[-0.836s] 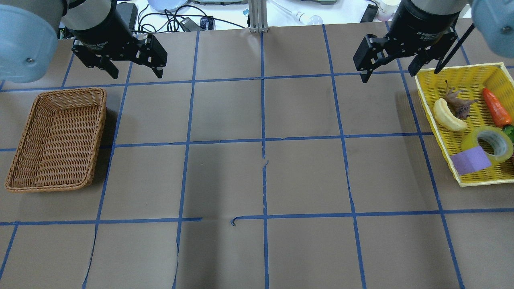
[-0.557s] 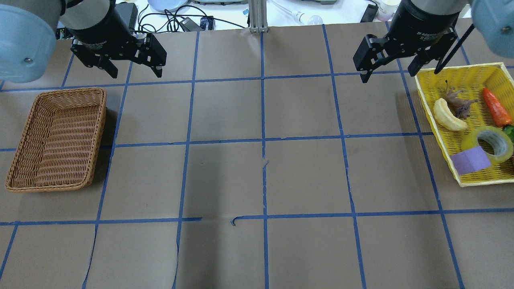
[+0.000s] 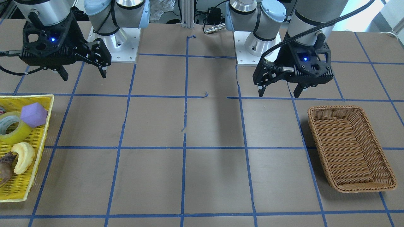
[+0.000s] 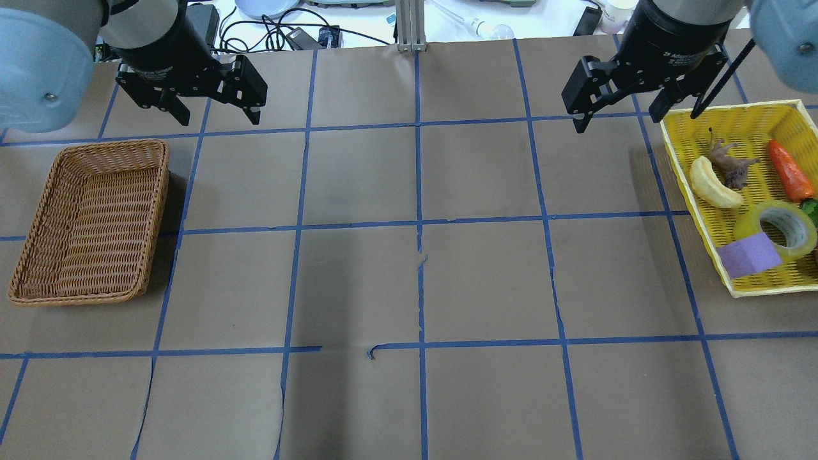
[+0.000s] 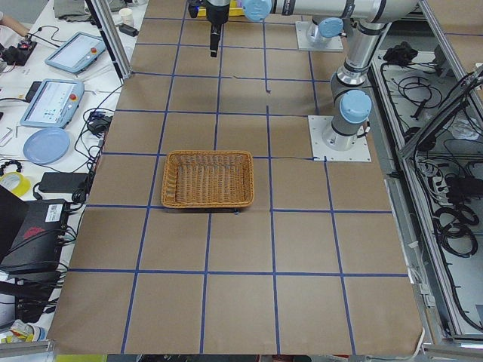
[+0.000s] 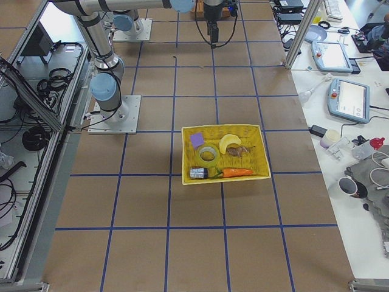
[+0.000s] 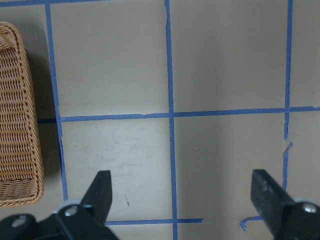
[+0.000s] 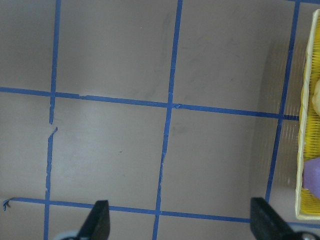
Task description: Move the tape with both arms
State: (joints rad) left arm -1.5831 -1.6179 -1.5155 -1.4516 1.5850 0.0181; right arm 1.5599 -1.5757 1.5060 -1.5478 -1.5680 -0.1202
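Observation:
The tape (image 4: 776,229), a yellow translucent roll with a grey core, lies in the yellow basket (image 4: 763,287) at the table's right. It also shows in the front view (image 3: 12,130) and the exterior right view (image 6: 207,154). My right gripper (image 4: 617,121) is open and empty, hovering above the table just left of the basket's far corner, well apart from the tape. My left gripper (image 4: 218,118) is open and empty, hovering beyond the wicker basket's (image 4: 156,211) far right corner. Both wrist views show spread fingers (image 7: 100,192) (image 8: 97,222) over bare table.
In the yellow basket, a purple polyhedron (image 4: 748,254) leans against the tape, with a pale crescent toy (image 4: 712,182), a brown root-like toy (image 4: 732,165) and an orange carrot (image 4: 790,171). The wicker basket holds nothing. The brown paper table has a blue tape grid.

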